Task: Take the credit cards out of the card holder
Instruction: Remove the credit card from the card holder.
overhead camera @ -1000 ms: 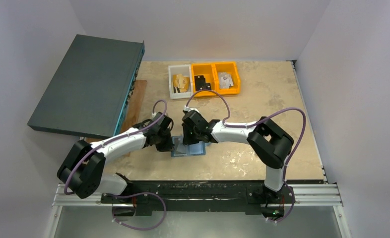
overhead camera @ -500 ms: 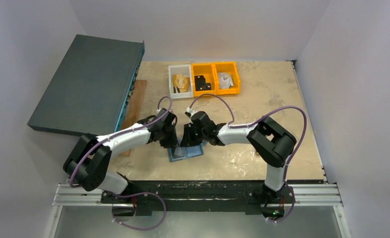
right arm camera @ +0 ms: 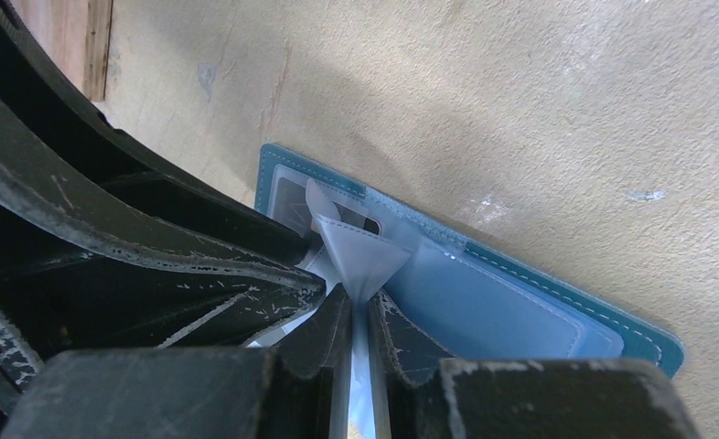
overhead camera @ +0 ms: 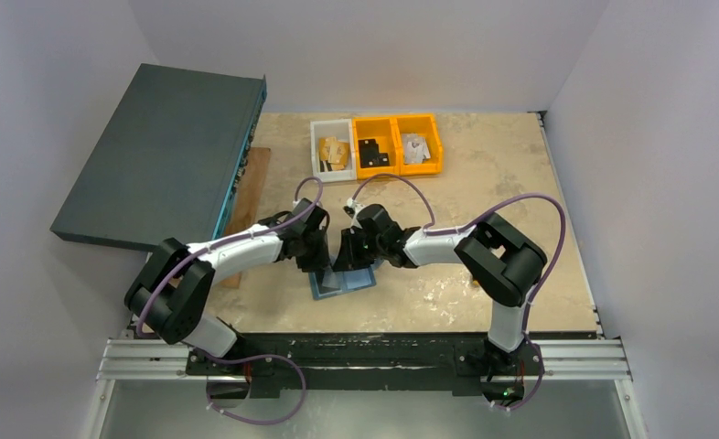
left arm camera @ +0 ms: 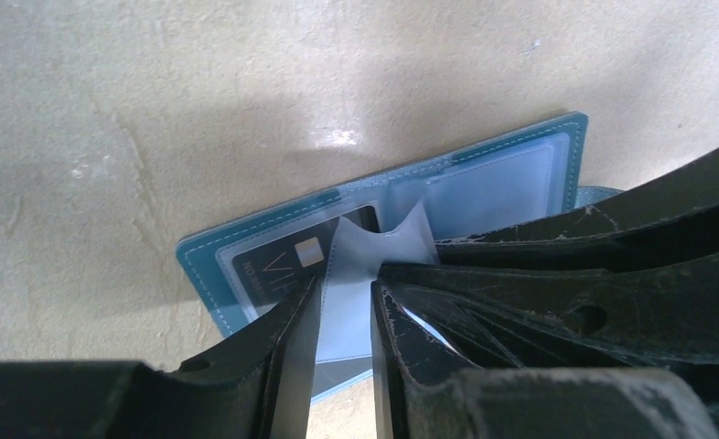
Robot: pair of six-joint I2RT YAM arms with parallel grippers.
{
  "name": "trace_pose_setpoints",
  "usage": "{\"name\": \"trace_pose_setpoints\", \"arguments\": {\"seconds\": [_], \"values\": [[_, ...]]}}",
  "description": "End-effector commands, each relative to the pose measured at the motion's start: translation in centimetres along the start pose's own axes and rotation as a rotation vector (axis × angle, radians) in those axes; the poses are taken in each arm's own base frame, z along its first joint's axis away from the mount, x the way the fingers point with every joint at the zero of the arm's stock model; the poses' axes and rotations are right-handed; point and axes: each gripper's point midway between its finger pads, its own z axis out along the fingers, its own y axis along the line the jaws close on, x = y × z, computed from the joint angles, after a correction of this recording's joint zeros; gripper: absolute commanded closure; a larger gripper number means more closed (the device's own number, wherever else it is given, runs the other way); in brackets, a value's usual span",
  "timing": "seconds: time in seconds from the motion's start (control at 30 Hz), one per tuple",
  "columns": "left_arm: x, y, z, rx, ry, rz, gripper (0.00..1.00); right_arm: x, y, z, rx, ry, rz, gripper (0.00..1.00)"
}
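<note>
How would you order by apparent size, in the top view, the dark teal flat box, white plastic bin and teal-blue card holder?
Largest: dark teal flat box.
Then white plastic bin and teal-blue card holder, alike; the holder is partly hidden.

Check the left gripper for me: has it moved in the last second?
Yes. In the top view the left gripper has moved right, away from the wooden board, and now sits over the card holder.

Plain white walls (overhead camera: pixel 383 46) enclose a beige mottled table (overhead camera: pixel 502 183). Aluminium rail (overhead camera: pixel 580 361) along its near edge. Lighting even.
</note>
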Motion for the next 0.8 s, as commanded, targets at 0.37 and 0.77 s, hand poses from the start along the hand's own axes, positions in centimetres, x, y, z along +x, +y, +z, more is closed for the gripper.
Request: {"name": "trace_pose_setpoints", "arguments": {"seconds": [0.37, 0.77], "values": [[0.0, -3.4, -0.4, 0.153, 0.029, -0.022, 1.00, 5.6, -4.6, -0.1, 0.131, 0.182, 0.060, 0.91], [-3.6, -2.0, -2.3, 0.037, -0.116, 0.041, 0.78, 5.2, -4.1, 0.0, 0.107, 0.180, 0.068, 0.91]]}}
